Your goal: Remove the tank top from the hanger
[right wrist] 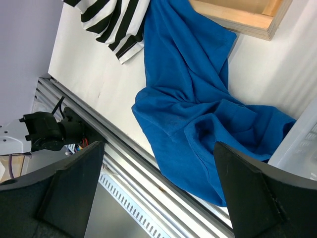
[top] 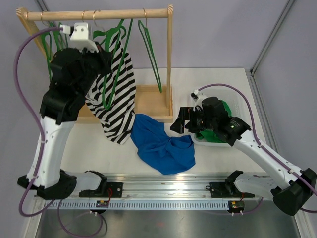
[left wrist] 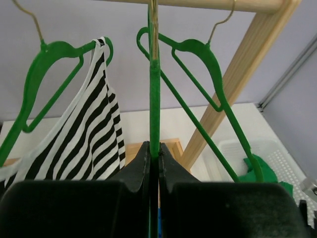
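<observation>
Lavender walls close in a white desk (top: 218, 84) with a wooden rack (top: 99, 14) at its back. The left gripper (left wrist: 154, 158) is up at the rail with its jaws pressed together on the thin edge of a green hanger (left wrist: 154, 99), which looks bare. The right gripper (right wrist: 158, 148) hovers with its jaws wide apart and nothing between them, well above the desk by a blue top (top: 161, 144). That top lies crumpled on the desk in front of the rack's base, off any hanger. A striped top (top: 121, 99) hangs beside the held hanger, one strap hooked over the end of its own hanger (left wrist: 49, 54) and its hem reaching the desk. I cannot tell for certain which of the two the task means; the blue one looks already off. Both are probably light, limp knits that bunch and stretch rather than slide stiffly. The best hold on the blue one is a raised fold. The striped one is best pinched at the strap near the hanger's shoulder, with the hanger steadied, since it would swing.
</observation>
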`<state>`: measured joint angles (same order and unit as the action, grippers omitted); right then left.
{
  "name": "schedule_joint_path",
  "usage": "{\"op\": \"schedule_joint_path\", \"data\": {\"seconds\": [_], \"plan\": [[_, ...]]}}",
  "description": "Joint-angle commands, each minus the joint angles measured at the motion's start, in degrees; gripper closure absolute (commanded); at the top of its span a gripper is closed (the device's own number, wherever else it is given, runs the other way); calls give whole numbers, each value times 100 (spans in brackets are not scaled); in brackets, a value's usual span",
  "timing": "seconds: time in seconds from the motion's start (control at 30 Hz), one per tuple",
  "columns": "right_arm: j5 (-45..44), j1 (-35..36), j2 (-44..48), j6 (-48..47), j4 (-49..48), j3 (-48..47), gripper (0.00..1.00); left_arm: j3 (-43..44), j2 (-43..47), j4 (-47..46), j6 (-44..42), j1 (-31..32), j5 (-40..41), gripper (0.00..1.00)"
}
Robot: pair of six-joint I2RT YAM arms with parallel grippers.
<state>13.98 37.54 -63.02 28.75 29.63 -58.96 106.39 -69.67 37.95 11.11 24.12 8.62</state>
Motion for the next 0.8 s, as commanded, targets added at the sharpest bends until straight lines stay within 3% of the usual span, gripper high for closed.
{"op": "schedule_joint_path", "data": {"seconds": [0.0, 0.33, 0.5, 0.63, 0.77], "plan": [[-220, 17, 211, 7, -247, -19, 0, 1093, -836, -16, -390, -4, 368, 100], [114, 17, 106, 201, -475, 147, 1, 2675, -2551, -288, -953, -4, 570, 100], [324, 17, 71, 271, -686, 306, 0, 2800, -2903, -52, -962, -4, 588, 100], [404, 17, -43, 324, -818, 368, 1, 2405, -2842, -7, -900, 31, 527, 100], [614, 17, -288, 394, -976, 306, 0, 2667, -2947, 378, -883, 93, 439, 96]]}}
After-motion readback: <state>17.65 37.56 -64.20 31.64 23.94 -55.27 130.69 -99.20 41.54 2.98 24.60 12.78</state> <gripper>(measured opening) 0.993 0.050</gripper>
